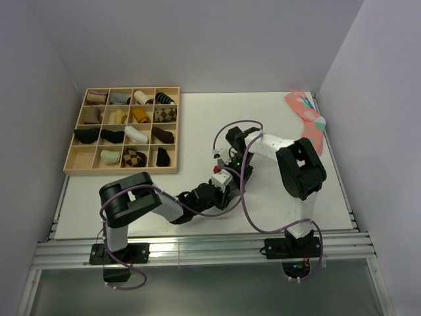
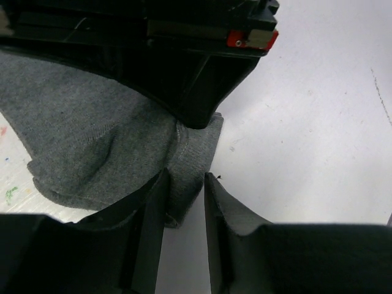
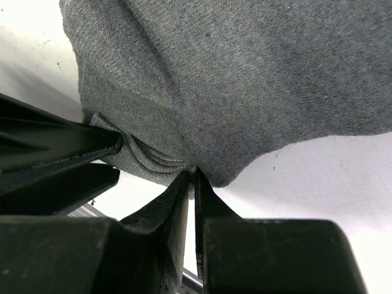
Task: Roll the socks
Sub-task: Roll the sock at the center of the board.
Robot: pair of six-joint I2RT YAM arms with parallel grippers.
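Between the fingers of the left pincer (image 2: 185, 187): a narrow fold of the grey socks (image 2: 86, 135), not clamped | right pincer (image 3: 193, 179): nearly closed, nipping the socks' edge at its tips | progress: socks look mostly flat, no roll formed; rolling seems barely begun, nearly all left

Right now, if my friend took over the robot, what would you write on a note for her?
Left gripper: part open around a fold of the grey socks.
Right gripper: shut on the socks' edge, close beside the left one.
Socks: lying mostly flat on the white table, near the front middle, under both grippers.
Done: socks grabbed. No roll shows yet.
Left: roll them up.
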